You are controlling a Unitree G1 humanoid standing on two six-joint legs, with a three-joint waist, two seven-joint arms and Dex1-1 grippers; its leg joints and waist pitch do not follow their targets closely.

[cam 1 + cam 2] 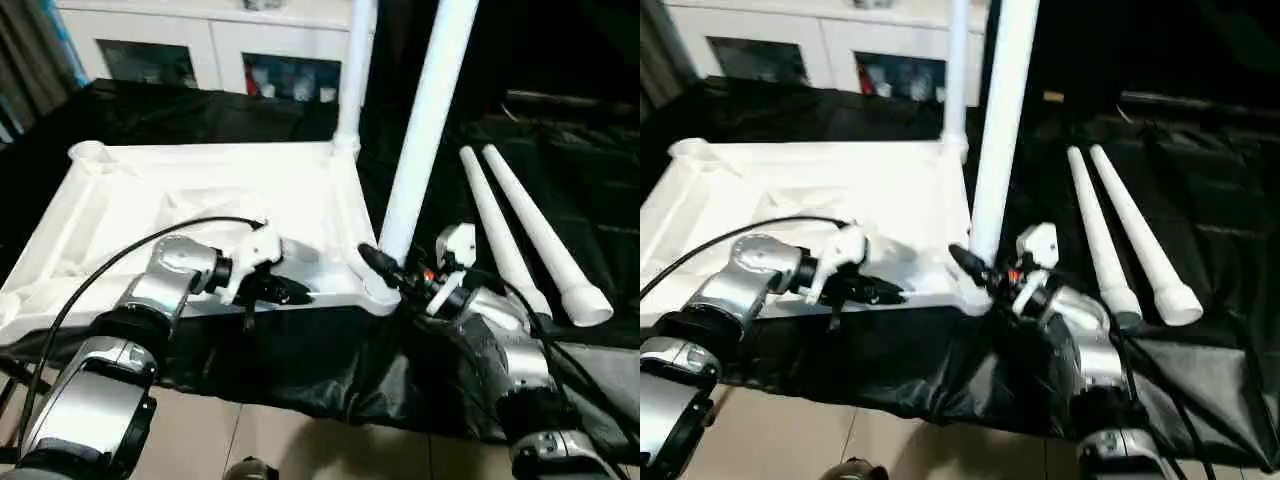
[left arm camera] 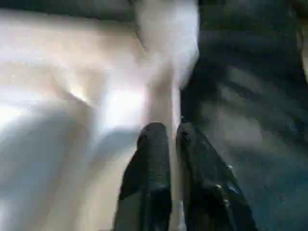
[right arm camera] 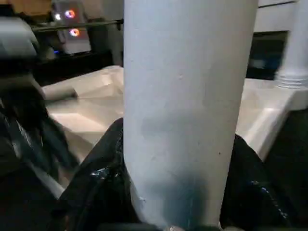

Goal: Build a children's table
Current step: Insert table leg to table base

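A white plastic tabletop (image 1: 200,215) lies upside down on a table draped in black cloth (image 1: 560,170), its ribbed underside facing up and its near edge running close along the cloth's front edge, beyond which pale floor (image 1: 300,440) shows. Behind the tabletop stands a white cabinet (image 1: 215,45) with glass doors.

Four white tapered legs are counted. One leg (image 1: 352,70) stands upright in the tabletop's far right corner socket. A second leg (image 1: 428,120) rises, slightly tilted, from the tabletop's near right corner socket (image 1: 375,290). Two loose legs (image 1: 525,230) lie side by side on the black cloth to the right of the tabletop, well apart from it, with bare cloth between them and the tabletop's right edge. The tabletop's far left corner socket (image 1: 88,152) stands empty.

The right tool (image 1: 385,265) is clamped around the base of the tilted leg just above the near right socket; the right wrist view shows its black fingers (image 3: 103,159) hugging both sides of the tube. The left tool (image 1: 285,292) is moving over the tabletop's near edge, its two black fingers (image 2: 154,159) closed. A black cable (image 1: 130,255) loops over the left forearm.

No writing or brand marks can be read.
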